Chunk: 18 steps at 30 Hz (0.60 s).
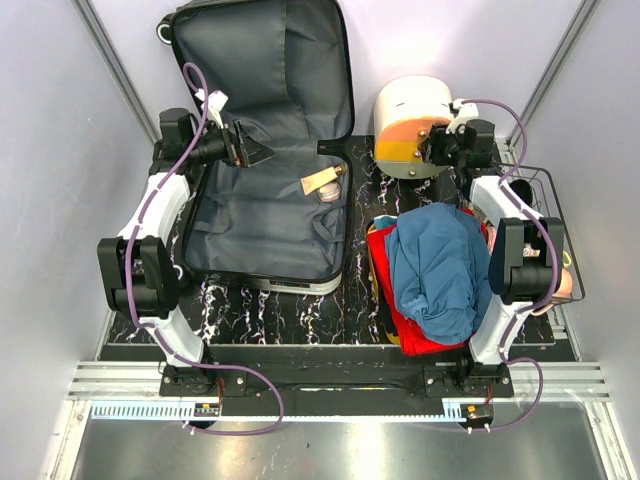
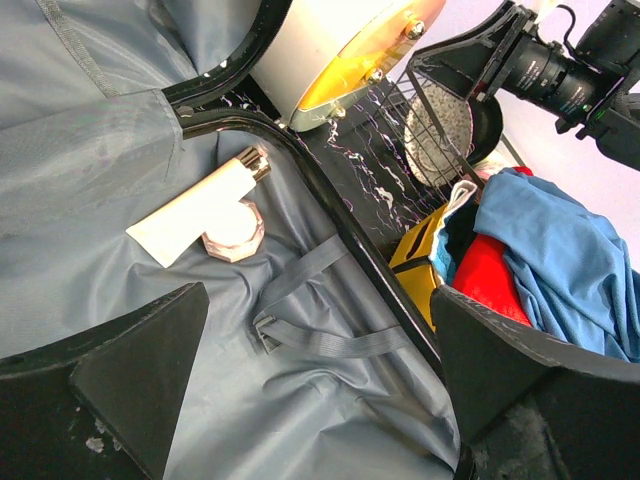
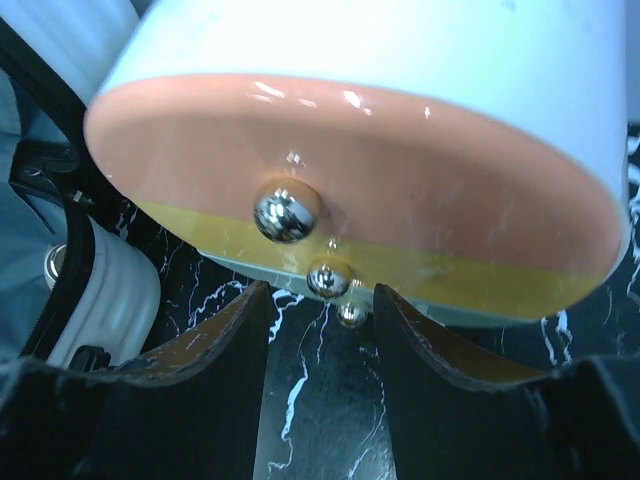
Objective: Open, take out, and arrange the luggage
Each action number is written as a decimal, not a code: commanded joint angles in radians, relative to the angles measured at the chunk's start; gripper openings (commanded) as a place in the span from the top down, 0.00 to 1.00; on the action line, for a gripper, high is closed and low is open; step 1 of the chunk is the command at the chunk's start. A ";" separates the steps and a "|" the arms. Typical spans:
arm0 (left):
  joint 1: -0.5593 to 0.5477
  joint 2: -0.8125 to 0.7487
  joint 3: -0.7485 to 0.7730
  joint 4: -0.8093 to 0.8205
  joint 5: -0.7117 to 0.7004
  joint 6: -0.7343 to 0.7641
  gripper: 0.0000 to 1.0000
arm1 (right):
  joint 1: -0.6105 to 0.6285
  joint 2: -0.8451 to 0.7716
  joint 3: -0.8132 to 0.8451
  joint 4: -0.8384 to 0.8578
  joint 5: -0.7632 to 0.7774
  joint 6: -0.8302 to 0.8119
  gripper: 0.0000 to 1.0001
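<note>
Top external view: the luggage [image 1: 250, 225] is seen open at ten o'clock on the counter [image 1: 260, 310], lid raised behind. The left jaws are held wide apart above its lining; the right jaws, apart and empty, are pointed at the drawer box [image 1: 410, 115] at one o'clock. A tube [image 1: 320, 181] and jar [image 1: 331, 192] are spotted by the three o'clock rim; each is best taken from above, singly, the tube gripped across its width.
</note>
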 commanded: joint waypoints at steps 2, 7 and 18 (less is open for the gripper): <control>0.004 -0.016 0.018 0.049 -0.005 0.017 0.01 | 0.006 0.025 0.031 -0.075 0.054 0.091 0.46; 0.006 -0.022 0.014 0.047 -0.004 0.022 0.01 | 0.011 0.057 0.044 -0.053 0.068 0.107 0.46; 0.006 -0.029 0.003 0.047 -0.007 0.022 0.01 | 0.014 0.146 0.118 -0.016 0.060 0.174 0.47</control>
